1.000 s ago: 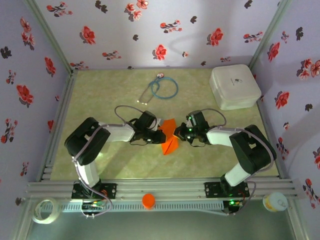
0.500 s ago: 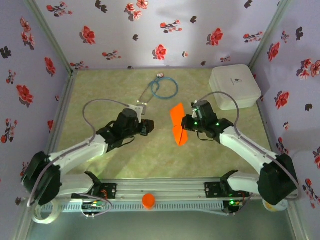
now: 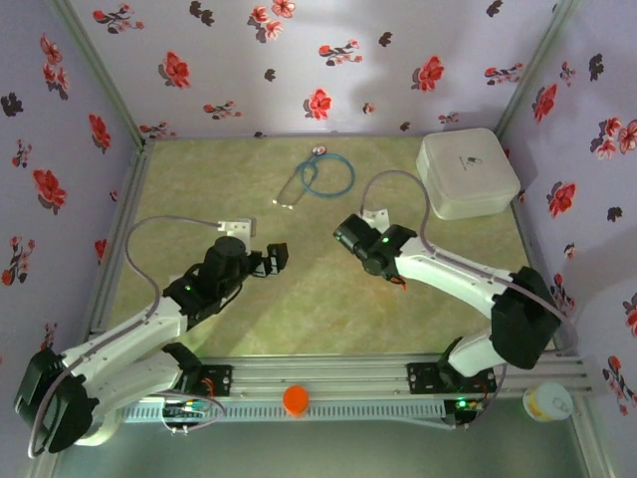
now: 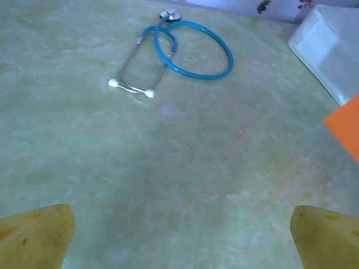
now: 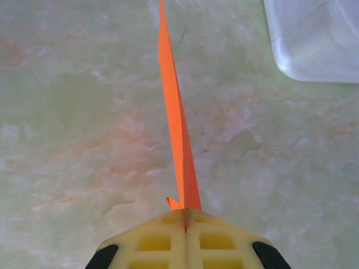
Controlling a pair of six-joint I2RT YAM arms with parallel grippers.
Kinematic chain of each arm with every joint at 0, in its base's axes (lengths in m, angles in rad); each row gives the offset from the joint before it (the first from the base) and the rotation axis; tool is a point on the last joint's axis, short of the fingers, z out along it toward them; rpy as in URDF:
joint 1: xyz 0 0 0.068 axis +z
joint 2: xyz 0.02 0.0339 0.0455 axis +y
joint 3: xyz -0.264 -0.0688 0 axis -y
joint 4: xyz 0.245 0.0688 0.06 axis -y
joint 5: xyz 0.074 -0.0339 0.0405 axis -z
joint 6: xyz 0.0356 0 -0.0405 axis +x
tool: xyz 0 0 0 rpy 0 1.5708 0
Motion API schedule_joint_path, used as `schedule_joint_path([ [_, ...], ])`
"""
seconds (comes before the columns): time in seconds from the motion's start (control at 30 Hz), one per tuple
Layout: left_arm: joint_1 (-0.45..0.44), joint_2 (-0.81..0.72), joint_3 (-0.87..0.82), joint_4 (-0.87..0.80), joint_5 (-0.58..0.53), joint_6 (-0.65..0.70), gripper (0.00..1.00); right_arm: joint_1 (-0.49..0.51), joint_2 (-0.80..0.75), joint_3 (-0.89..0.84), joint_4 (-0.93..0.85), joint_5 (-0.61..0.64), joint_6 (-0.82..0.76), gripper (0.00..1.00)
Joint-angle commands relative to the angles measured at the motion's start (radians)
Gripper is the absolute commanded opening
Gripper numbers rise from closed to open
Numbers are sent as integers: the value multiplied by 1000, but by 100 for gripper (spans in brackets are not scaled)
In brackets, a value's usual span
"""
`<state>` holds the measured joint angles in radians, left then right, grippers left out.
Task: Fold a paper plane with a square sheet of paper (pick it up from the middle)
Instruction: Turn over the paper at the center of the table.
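Note:
The folded orange paper point(image 5: 178, 129) is narrow and pointed. It stands edge-on and reaches away from my right gripper point(image 5: 185, 212), whose jaws are shut on its near end above the green table. In the top view the right gripper point(image 3: 345, 235) is at mid-table and its body hides the paper. My left gripper point(image 3: 279, 254) hangs a short way to the left. Its yellow fingertips point(image 4: 36, 238) are spread wide with only bare table between them. An orange corner of the paper point(image 4: 346, 128) shows at the right edge of the left wrist view.
A blue stethoscope point(image 3: 317, 177) point(image 4: 188, 50) lies at the back middle. The white rounded box point(image 3: 468, 171) point(image 5: 314, 36) sits at the back right. An orange cap point(image 3: 296, 399), a tape roll point(image 3: 88, 418) and a small tub point(image 3: 547, 401) rest by the front rail. Flowered walls enclose the table.
The left gripper let go of the orange paper, opened wide and drew back to the left. The right gripper kept the paper and rose, so the paper is hidden from above.

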<state>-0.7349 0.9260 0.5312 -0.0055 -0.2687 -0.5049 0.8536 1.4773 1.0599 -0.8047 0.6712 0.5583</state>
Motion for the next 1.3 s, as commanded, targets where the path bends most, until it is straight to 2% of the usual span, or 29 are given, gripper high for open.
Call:
schedule_joint_path([
  [0.0,25,-70,-42,-27,-49,-39,100,40,62,33,-48,163,57,0],
  [0.1,56,-136,-71,-60,-67,-82,100,75,151,59,-17,132,65,0],
  [0.23,116,-192,-83,-135,-89,-141,100,121,291,139,7,30,67,0],
  [0.43,130,-226,-82,-173,-67,-154,99,162,430,245,87,-232,63,9],
  [0.47,131,-225,-83,-169,-54,-153,97,161,423,241,130,-294,62,12],
  [0.6,132,-195,-71,-155,15,-144,87,130,328,175,281,-499,65,44],
  [0.63,132,-181,-65,-151,35,-141,85,112,293,146,314,-537,73,49],
  [0.7,132,-140,-55,-132,90,-133,80,53,203,65,397,-642,95,52],
  [0.8,133,-56,-31,-100,167,-134,73,-52,59,-98,545,-764,132,52],
  [0.9,134,41,-7,-54,249,-149,62,-189,-34,-242,679,-933,176,45],
  [0.93,134,69,1,-40,279,-156,59,-224,-56,-275,690,-948,187,44],
  [1.0,134,143,27,-21,334,-185,42,-304,-97,-339,685,-954,214,39],
  [1.1,134,251,75,-7,416,-222,35,-404,-129,-437,783,-1080,245,31],
  [1.27,123,396,100,93,535,-290,26,-442,-101,-475,852,-1203,254,19],
])
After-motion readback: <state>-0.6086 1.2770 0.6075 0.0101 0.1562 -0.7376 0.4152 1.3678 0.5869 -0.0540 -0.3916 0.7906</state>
